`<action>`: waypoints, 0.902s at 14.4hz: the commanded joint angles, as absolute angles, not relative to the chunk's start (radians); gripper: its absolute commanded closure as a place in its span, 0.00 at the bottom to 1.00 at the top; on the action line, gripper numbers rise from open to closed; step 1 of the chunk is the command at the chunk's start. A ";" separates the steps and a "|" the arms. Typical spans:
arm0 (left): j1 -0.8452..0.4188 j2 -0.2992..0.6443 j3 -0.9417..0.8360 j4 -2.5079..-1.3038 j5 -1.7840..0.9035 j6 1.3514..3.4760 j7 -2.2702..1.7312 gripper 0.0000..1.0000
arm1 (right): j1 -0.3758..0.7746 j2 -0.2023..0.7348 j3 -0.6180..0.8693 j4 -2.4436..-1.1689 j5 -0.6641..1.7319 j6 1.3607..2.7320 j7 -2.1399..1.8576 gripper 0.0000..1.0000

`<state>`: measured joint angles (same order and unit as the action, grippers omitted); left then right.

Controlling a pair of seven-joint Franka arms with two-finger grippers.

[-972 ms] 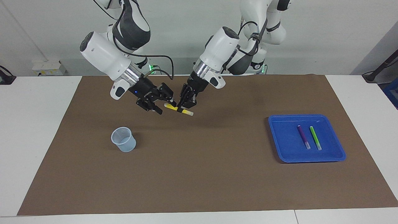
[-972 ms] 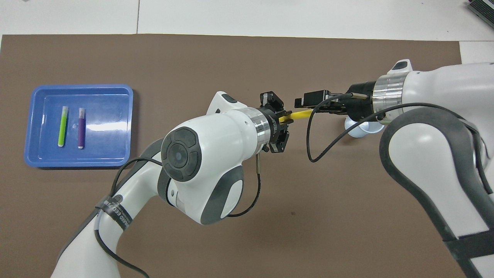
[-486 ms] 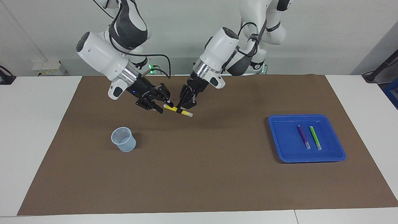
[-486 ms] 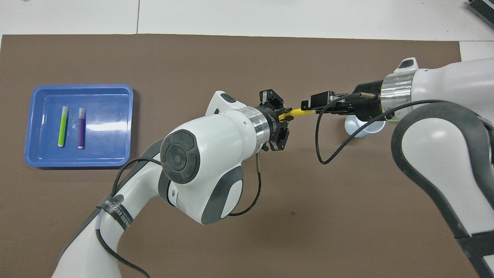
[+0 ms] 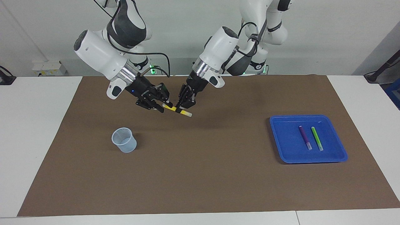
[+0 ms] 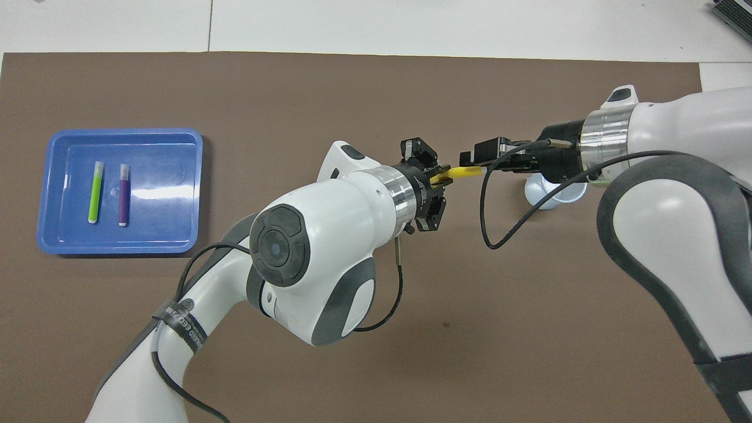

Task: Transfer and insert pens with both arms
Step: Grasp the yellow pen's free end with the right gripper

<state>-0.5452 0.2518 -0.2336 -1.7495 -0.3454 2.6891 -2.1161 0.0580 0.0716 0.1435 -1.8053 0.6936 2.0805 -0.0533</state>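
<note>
Two tools on the yellow pen point(image 5: 177, 109): left point(image 5: 180, 109) clamped, right point(image 5: 164, 106) part-closed.

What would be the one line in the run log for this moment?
phase: handover | left gripper: holds yellow pen | right gripper: at pen's free end | in tray: purple pen, green pen

text: none readable | strap on left arm point(image 6: 182, 329): print illegible

Bright, even light – soft shadows; sharp.
</note>
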 commanded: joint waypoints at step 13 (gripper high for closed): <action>-0.563 0.250 -0.219 -1.764 -0.362 2.743 -2.129 1.00 | 0.049 0.063 0.147 -1.807 0.713 2.063 -0.087 0.94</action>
<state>-0.5456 0.2540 -0.2340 -1.7515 -0.3465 2.7141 -2.1252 0.0588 0.0708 0.1438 -1.8037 0.6981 2.0802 -0.0534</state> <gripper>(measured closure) 0.833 0.784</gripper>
